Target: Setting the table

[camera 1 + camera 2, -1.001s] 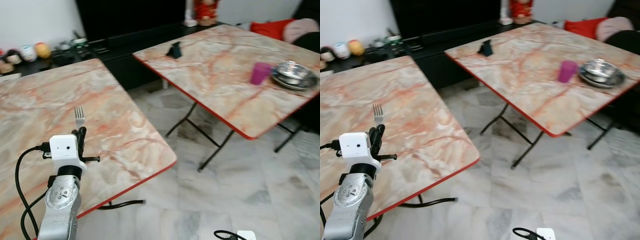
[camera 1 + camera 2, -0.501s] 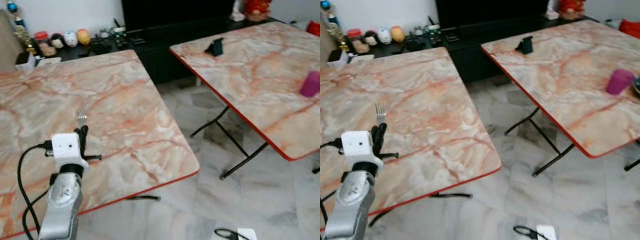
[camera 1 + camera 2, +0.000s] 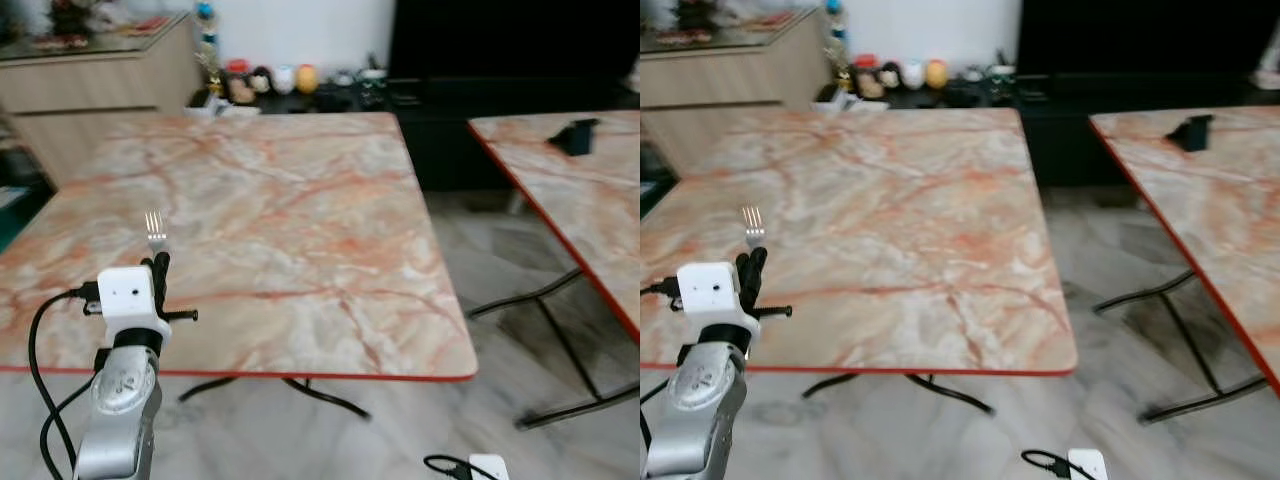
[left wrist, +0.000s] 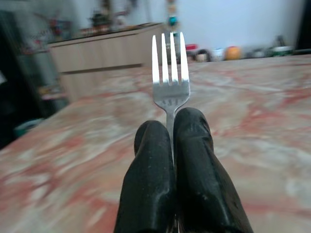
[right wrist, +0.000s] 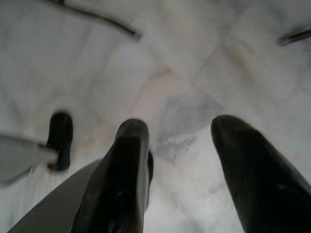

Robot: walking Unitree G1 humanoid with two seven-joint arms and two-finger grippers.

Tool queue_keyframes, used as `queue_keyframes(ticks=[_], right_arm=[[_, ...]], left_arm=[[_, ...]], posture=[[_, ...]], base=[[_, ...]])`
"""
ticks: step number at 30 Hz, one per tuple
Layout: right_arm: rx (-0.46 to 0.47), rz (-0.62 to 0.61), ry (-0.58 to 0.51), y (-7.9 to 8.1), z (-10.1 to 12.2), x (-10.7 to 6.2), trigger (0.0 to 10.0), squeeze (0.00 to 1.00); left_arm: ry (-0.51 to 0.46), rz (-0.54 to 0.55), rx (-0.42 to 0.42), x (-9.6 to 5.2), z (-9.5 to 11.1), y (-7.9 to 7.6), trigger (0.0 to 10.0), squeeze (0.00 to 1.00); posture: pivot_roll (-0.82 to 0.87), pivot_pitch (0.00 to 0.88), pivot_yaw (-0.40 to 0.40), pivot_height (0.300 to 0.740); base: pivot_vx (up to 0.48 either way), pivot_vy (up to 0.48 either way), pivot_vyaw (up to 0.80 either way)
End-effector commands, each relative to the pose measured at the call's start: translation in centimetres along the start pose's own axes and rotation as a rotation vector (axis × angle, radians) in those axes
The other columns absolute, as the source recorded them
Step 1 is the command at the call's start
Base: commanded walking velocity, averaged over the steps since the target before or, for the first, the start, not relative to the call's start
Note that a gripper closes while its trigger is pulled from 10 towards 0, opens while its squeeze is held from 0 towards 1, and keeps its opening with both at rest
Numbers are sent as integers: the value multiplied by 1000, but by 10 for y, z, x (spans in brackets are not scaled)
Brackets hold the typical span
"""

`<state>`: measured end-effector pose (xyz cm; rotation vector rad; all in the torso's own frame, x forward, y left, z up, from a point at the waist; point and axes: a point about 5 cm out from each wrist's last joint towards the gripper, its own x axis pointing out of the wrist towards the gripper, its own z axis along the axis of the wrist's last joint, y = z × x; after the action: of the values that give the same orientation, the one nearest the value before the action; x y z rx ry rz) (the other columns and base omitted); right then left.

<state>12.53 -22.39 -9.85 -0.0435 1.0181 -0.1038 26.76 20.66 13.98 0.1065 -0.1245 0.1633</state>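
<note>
The left gripper has its two black fingers pressed together around the handle of a fork, which lies about level with its tines pointing forward, raised over the near edge of a marble-patterned table with a red rim. A second table of the same pattern stands to the right, carrying a small black object. The right gripper hangs low over the pale tiled floor, its fingers spread apart and holding nothing.
</note>
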Motion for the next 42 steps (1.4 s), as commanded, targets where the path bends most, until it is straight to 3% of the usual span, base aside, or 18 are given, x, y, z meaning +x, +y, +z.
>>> queue_keyframes(ticks=[1,12,19,25,42], right_arm=[[17,7,-8,2,3,1,10000,0],[28,9,-6,2,2,1,10000,0],[33,6,-3,2,2,1,10000,0],[32,9,6,2,0,1,10000,0],[31,19,1,3,0,0,10000,0]], left_arm=[[-7,7,18,1,3,3,10000,0],[-7,7,29,2,3,2,10000,0],[-11,8,29,3,3,2,10000,0],[-14,9,30,4,4,3,10000,0],[-4,10,27,6,2,1,10000,0]], posture=[[23,0,14,732],[21,0,13,732],[19,0,14,732],[17,0,13,732],[12,0,14,732]], base=[[0,0,0],[0,0,0],[0,-248,0],[0,-251,-723],[0,-307,0]])
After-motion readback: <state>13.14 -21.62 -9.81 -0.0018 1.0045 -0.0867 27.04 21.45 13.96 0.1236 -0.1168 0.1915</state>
